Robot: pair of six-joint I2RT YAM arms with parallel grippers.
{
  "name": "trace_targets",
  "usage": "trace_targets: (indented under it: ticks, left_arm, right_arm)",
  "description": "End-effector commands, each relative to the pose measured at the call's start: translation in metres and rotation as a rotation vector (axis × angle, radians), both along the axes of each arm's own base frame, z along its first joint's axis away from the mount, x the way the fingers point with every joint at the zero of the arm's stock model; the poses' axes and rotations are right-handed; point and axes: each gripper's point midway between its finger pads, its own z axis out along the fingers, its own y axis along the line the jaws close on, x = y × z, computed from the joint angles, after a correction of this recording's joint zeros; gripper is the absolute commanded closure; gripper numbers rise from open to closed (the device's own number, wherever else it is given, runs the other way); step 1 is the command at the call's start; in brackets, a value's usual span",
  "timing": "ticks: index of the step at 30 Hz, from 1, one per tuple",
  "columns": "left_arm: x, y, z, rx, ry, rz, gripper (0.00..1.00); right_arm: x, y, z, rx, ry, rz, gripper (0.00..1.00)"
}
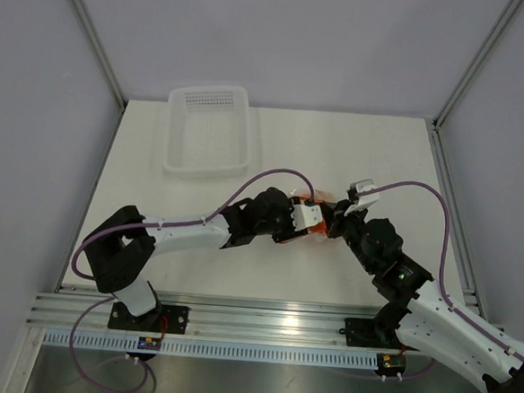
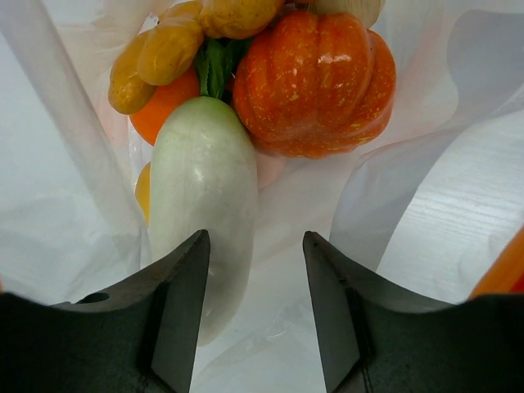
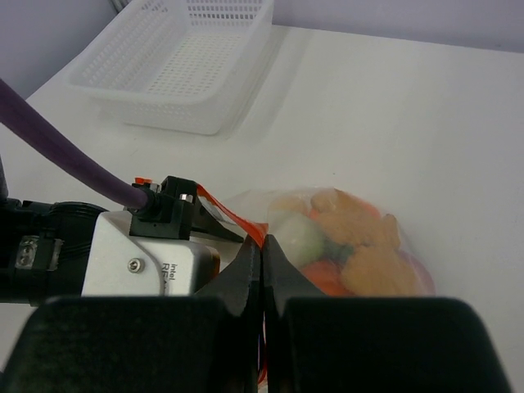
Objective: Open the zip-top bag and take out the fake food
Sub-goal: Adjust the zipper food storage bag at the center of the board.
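Centrally on the table (image 1: pixel 355 158), well apart from the white basket (image 1: pixel 208 130), the zip-top bag (image 3: pixel 282 205) is located. The fake food (image 2: pixel 315 82) is contained inside it. The red zipper strip (image 3: pixel 233 217) is pinched by the right gripper (image 3: pixel 262 246), its jaws closed flat on it. The left gripper (image 2: pixel 255 246) is positioned inside the bag mouth with jaws parted, and a white radish (image 2: pixel 205 188) is seen partly between them, unclamped
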Motion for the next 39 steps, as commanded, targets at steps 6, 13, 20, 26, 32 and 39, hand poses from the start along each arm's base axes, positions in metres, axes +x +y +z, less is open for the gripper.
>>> trace_targets:
  ticks: [6,13,20,26,32,39]
  left_arm:
    - [0.027,0.023,-0.037,0.178,-0.001,0.148,0.47]
    - [0.039,0.028,-0.038,0.188,-0.016,0.209,0.55]
    - [0.049,0.033,-0.044,0.231,-0.010,0.267,0.88]
    - [0.047,0.035,-0.033,0.199,-0.027,0.269,0.79]
    - [0.051,0.038,-0.050,0.271,-0.008,0.288,0.49]
    - [0.058,0.034,-0.065,0.345,0.012,0.289,0.38]
  right_arm:
    - [0.003,-0.016,0.049,0.132,-0.112,-0.064,1.00]
    - [0.001,-0.020,0.055,0.148,-0.122,-0.072,1.00]
    - [-0.002,-0.022,0.060,0.161,-0.132,-0.067,1.00]
    - [0.002,-0.024,0.057,0.151,-0.121,-0.093,1.00]
    - [0.001,-0.026,0.063,0.168,-0.135,-0.096,1.00]
    - [-0.001,-0.023,0.066,0.180,-0.137,-0.081,1.00]
